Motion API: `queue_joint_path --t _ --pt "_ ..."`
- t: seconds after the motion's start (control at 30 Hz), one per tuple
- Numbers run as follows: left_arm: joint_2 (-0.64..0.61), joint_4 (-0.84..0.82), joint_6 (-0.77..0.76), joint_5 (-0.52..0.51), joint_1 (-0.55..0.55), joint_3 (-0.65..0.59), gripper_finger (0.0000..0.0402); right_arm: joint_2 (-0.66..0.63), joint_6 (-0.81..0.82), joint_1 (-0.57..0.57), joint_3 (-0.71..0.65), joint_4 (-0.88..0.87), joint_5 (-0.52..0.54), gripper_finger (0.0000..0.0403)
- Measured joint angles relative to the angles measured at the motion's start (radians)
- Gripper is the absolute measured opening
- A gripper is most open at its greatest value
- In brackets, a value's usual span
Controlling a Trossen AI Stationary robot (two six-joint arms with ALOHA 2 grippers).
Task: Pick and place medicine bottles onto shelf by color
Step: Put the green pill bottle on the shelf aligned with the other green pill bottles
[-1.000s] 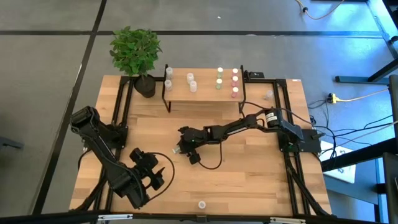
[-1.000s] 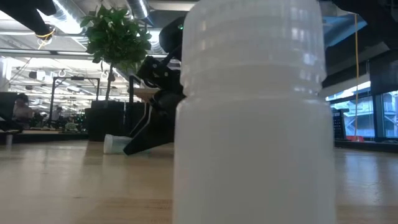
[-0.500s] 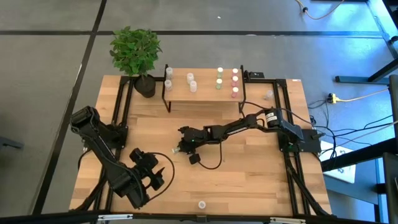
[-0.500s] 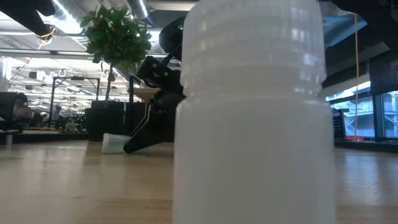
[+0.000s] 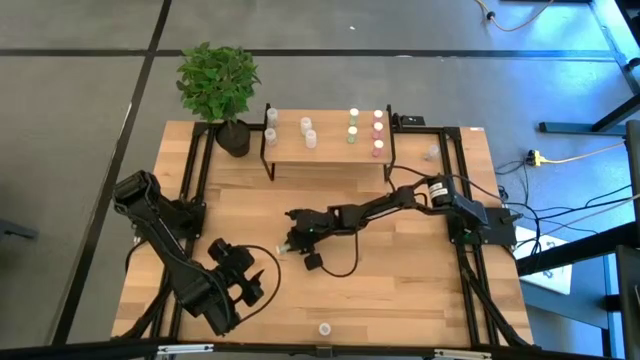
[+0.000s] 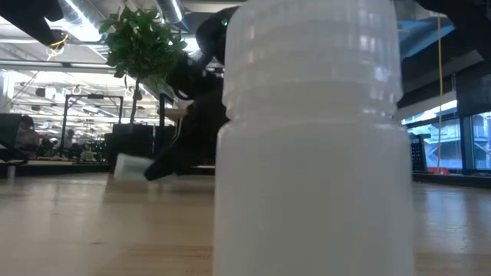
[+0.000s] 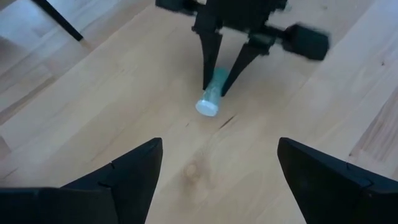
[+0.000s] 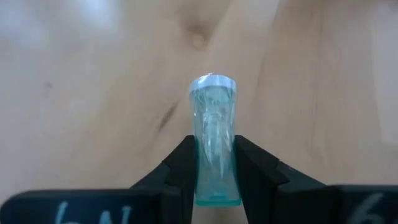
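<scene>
**Right hand pinches a small bottle at mid-tabletop; left hand waits spread apart**

The right hand [image 5: 287, 243] is stretched out over the middle of the light wooden tabletop [image 5: 420, 290], and its two dark fingers [image 8: 180, 163] are pressed against the sides of a small, pale blue-green translucent bottle [image 8: 214, 149]. The bottle lies lengthwise between the fingers, its whitish end pointing away from the wrist. In the low view it shows tilted, just above the wood [image 6: 129, 166], though whether it touches the surface there cannot be told. The left wrist view shows the same grip from in front: the bottle [image 7: 210, 101] held between the two dark finger tips, its round whitish end nearest the camera.

The left hand [image 5: 262, 283] hovers above the front left part of the tabletop, close to the held bottle, its fingers [image 7: 127, 174] spread wide with nothing between them.

The low light-wood shelf on a thin black frame [image 5: 330, 150] stands at the back of the tabletop. On it are small white-capped bottles in groups: whitish ones [image 5: 307, 131] toward the left, green ones [image 5: 353, 125] and pink ones [image 5: 378, 132] toward the right. A leafy green potted plant [image 5: 218, 85] stands just beside the shelf's left end. One more small white bottle [image 5: 324, 328] stands at the tabletop's front edge, and fills much of the low view.
</scene>
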Motion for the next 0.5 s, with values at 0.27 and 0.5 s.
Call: queue_joint_path --t 0.27,0.5 --pt "0.0 0.0 0.026 0.012 0.0 0.0 0.0312 -0.105 -0.007 0.0 0.0 -0.164 -0.025 0.0095" --pt "0.0 -0.004 0.053 -0.003 0.0 0.0 0.031 -0.224 -0.051 0.0 0.0 -0.341 0.021 0.0096"
